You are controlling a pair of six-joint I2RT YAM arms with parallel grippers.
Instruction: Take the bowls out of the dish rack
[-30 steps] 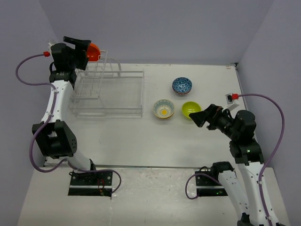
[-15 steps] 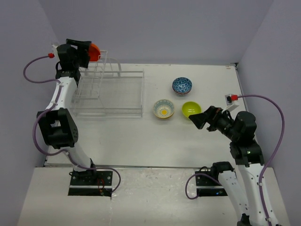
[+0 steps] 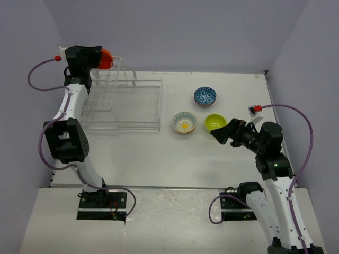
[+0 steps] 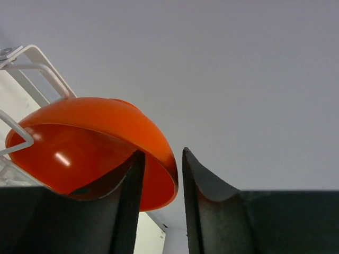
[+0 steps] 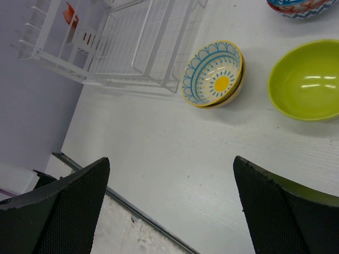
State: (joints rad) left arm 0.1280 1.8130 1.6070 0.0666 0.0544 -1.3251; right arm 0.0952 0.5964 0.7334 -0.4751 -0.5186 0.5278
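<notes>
Noting positions from the top view: the dish rack sits on the table toward 10 o'clock, its taller gridded end at the 9 o'clock side. An orange bowl is perched tilted on the top wires of that tall end, at the rack's 11 o'clock corner. The left hand is up at the bowl. In the left wrist view its two fingers straddle the bowl's rim, one inside and one outside, with only a narrow gap. I cannot tell whether they are pinching the rim. Three bowls stand upright on the table at 3 o'clock of the rack: a blue patterned bowl farthest back, a yellow-centred bowl, and a green bowl just beside it. The right hand hangs at 5 o'clock of the green bowl, fingers spread wide and holding nothing.
</notes>
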